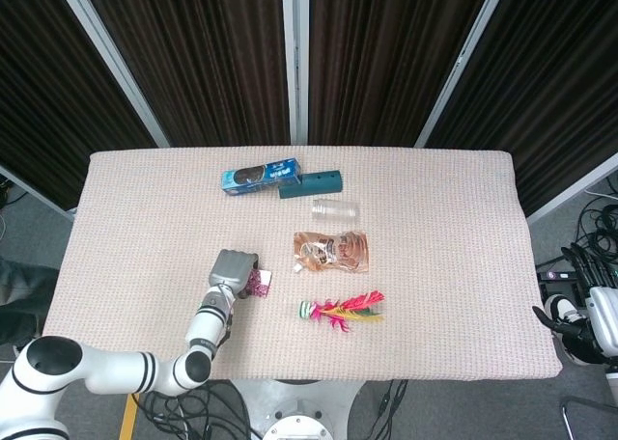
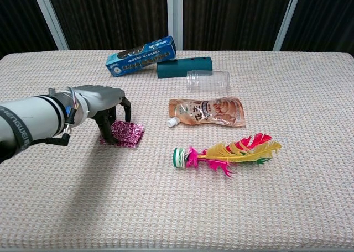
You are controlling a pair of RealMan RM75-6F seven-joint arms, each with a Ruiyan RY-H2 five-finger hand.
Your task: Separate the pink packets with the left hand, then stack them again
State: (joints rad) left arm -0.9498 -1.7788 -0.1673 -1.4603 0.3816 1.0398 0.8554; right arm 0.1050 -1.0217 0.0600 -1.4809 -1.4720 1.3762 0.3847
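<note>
We see our left hand (image 2: 102, 105) w/ fingers curled down, tips pressing the left edge of the pink packets (image 2: 126, 134). Bare cloth lies near and left; spout pouch (image 2: 207, 111) sits right.

The left arm reaches in from about 8 o'clock of the chest view, forearm low over the table, wrist bent down. The left hand (image 2: 102, 105) is arched palm-down, its dark fingertips (image 2: 108, 131) curled downward onto the pink packets (image 2: 128, 135). The right hand (image 1: 601, 322) hangs off the table's edge at 4 o'clock of the head view, too small to read.
</note>
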